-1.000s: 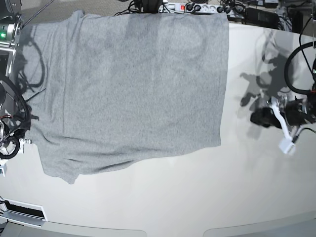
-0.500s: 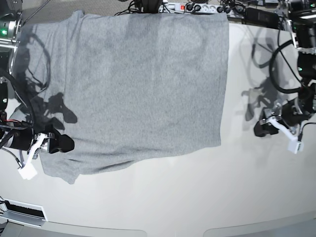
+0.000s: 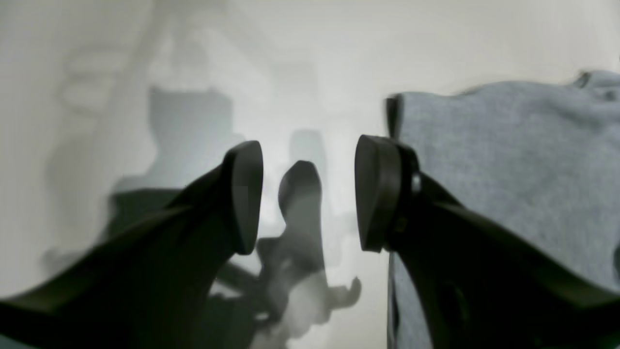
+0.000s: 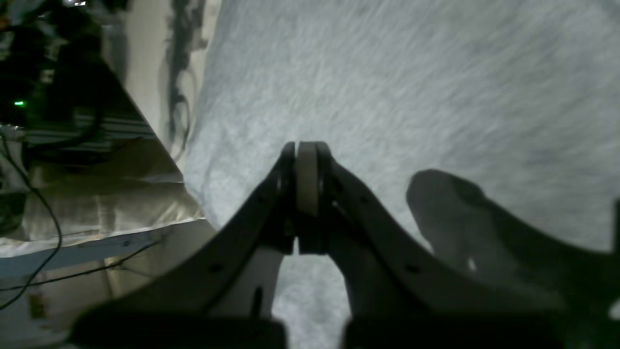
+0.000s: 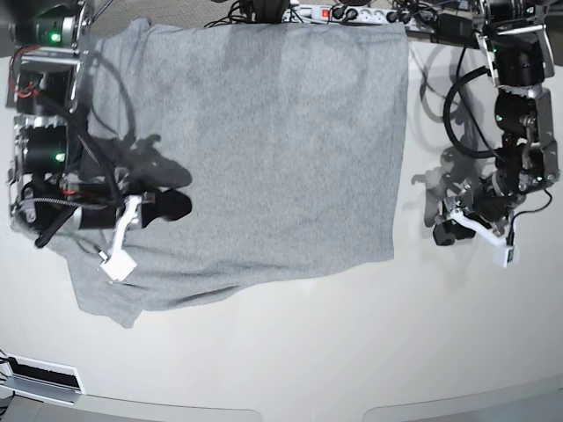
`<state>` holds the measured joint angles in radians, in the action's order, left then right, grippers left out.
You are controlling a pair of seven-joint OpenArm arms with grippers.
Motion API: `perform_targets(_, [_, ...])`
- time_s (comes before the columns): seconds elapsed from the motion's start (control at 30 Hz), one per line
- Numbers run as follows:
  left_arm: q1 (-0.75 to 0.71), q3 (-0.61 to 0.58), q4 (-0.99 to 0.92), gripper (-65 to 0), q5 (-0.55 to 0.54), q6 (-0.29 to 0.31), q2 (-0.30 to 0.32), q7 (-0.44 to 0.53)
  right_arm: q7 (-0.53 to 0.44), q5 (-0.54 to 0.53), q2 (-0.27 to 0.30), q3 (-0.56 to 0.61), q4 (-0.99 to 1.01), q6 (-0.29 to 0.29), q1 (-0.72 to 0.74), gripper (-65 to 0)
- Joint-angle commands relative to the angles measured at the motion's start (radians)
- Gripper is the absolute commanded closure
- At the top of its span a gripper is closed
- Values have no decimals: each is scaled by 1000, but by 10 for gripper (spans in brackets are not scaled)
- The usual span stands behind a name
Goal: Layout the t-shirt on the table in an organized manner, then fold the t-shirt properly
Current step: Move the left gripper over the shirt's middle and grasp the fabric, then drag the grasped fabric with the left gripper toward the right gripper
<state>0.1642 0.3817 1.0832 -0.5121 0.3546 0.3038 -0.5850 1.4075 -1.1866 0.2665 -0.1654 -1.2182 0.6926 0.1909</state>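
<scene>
The heather-grey t-shirt [image 5: 255,149] lies spread flat on the white table [image 5: 308,352], plain side up, with a sleeve at the near left [image 5: 110,299]. My right gripper [image 5: 180,207] hovers over the shirt's left part. In the right wrist view its fingers [image 4: 300,174] are pressed together above the grey cloth [image 4: 411,87], and no fabric shows between them. My left gripper [image 5: 442,231] hovers over bare table just right of the shirt's straight edge. In the left wrist view it [image 3: 307,194] stands open with nothing between the fingers, and the shirt's edge [image 3: 508,169] lies beside its right finger.
A power strip and cables [image 5: 343,13] run along the far edge. The right arm's base, with green lights [image 5: 53,35], stands at the far left. Cables and equipment [image 4: 48,121] lie beyond the table edge. The front edge [image 5: 308,411] curves.
My right gripper has swung in from the left edge over the shirt and shut. The left gripper has moved a little left toward the shirt's edge, jaws staying open.
</scene>
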Motion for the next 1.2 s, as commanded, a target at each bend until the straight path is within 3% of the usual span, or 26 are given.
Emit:
perform_targets(0.0, [37,5,-27,-317,-15,23,14,41,-11,-30,10,-3,-18,6,15,0])
perform_targets(0.2, [167,5,-310,-317,-15,172,11,146,-11,-30,11,-3,-18,6,-24,0])
perform_targets(0.37, [240,4,-421,-317,50,164,-10,244,-11,-30,11,-3,-18,6,-33,0])
perform_targets(0.63, [231,-16,-438,-317,121,157,-111,294,-11,-44,11,-3,-18,6,-33,0])
perform_targets(0.8, [198,-106,-438,-317,164,93,-142,335,-11,-44,11,-3,-18,6,-33,0])
perform_targets(0.9, [190,-172,-438,-317,164,121,-143,334,-11,-44,11,-3,-18,6,-33,0])
perform_targets(1.03, [202,-272,-436,-316,164,234,-143,323,-11,-44,11,-3,-18,6,-33,0])
perform_targets(1.1, [208,-309,-424,-292,165,232,-143,324,-11,-44,11,-3,-18,6,-32,0])
perform_targets(1.17, [212,-315,-391,-177,164,190,-144,324,-11,-44,11,-3,-18,6,-32,0])
